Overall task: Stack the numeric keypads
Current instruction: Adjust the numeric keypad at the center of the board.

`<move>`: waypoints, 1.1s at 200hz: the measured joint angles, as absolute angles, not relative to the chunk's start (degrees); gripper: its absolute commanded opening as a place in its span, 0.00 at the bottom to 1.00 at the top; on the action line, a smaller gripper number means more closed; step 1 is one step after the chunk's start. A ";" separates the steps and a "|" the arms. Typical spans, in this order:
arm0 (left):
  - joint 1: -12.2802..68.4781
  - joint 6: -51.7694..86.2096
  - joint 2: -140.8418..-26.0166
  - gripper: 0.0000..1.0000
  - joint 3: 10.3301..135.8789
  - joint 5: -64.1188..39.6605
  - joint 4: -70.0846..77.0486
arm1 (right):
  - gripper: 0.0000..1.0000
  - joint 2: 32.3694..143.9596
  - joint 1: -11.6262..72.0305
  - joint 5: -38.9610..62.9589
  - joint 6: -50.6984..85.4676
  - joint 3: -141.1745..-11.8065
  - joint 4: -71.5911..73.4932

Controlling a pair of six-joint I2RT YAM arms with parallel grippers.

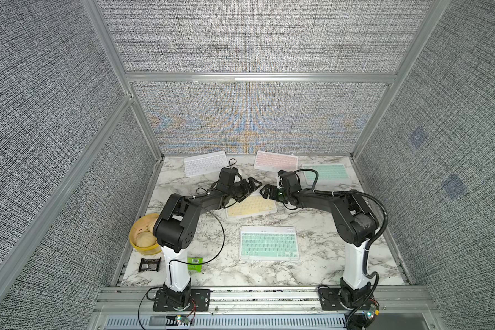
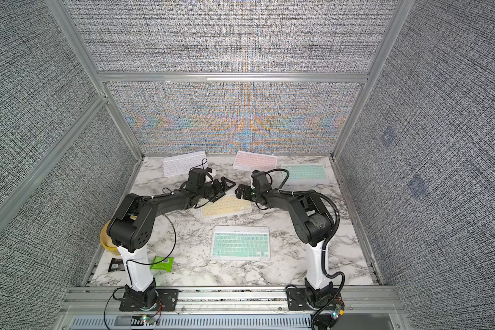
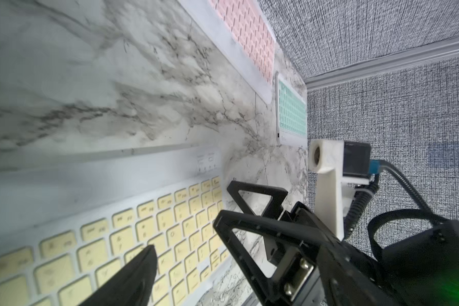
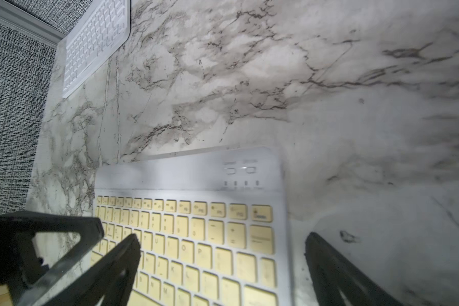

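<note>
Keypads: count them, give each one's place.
5: white keypad far left, pink keypad far centre, mint keypad far right, yellow keypad mid-table, nearer mint keypad in front. Arms may hide another.

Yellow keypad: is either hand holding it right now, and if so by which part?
Nothing is held. The left hand and the right hand both stand open near the far edge of the yellow keypad, closed on no part of it.

Letters O, P on yellow keypad
</note>
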State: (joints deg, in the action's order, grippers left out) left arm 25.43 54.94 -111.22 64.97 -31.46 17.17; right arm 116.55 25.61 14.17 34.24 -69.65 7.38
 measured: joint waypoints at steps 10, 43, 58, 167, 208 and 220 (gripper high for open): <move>25.30 55.46 -111.18 0.95 64.86 -32.08 17.52 | 0.99 116.36 25.12 15.49 34.81 -69.34 7.55; 25.17 54.48 -109.08 0.95 64.23 -32.88 16.29 | 0.99 114.91 24.12 16.75 36.16 -67.70 7.18; 24.32 53.58 -107.09 0.95 62.92 -31.81 14.87 | 0.99 114.15 23.94 16.58 36.29 -67.35 5.91; 21.28 42.37 -101.19 0.97 57.14 -11.70 -9.19 | 0.99 111.20 33.50 9.02 33.39 -64.42 2.57; 21.28 41.28 -106.04 0.97 61.34 -11.86 -7.25 | 0.99 109.25 37.43 5.87 33.61 -63.81 -1.10; 21.19 40.64 -107.79 0.97 63.09 -12.29 -6.20 | 0.99 109.01 38.57 5.50 33.87 -64.34 -2.61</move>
State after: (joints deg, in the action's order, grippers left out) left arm 21.19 40.64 -107.79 63.09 -12.29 -6.20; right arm 109.01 38.57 5.50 33.87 -64.34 -2.61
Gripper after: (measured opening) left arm 0.967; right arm 0.988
